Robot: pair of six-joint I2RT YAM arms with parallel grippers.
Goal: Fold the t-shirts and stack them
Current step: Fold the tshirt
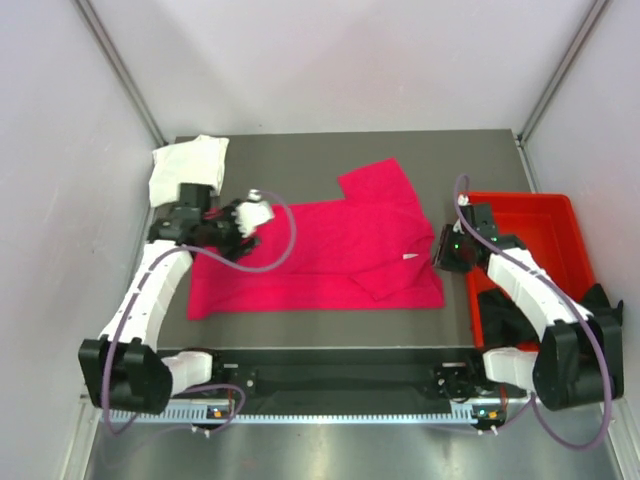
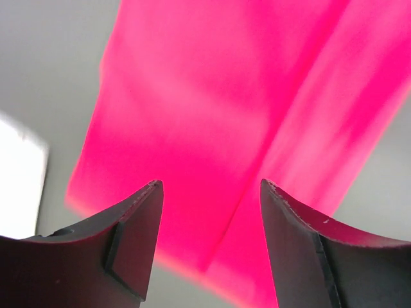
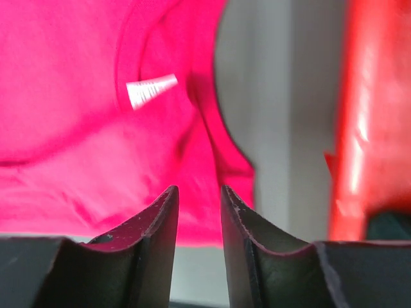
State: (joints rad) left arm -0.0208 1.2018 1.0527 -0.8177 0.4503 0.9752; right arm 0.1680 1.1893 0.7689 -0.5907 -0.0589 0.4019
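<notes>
Left end effector spread above pink t-shirt; right end effector barely parted.

The pink t-shirt lies spread flat — white t-shirt far left.

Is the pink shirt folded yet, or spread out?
Spread out. The pink shirt lies flat across the table, full length, far sleeve sticking out; not a folded rectangle.

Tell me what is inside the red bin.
Bare red floor shows at the far end of the red bin and dark cloth at its near end. The right arm crosses above, hiding the middle, so what lies there cannot be seen.
</notes>
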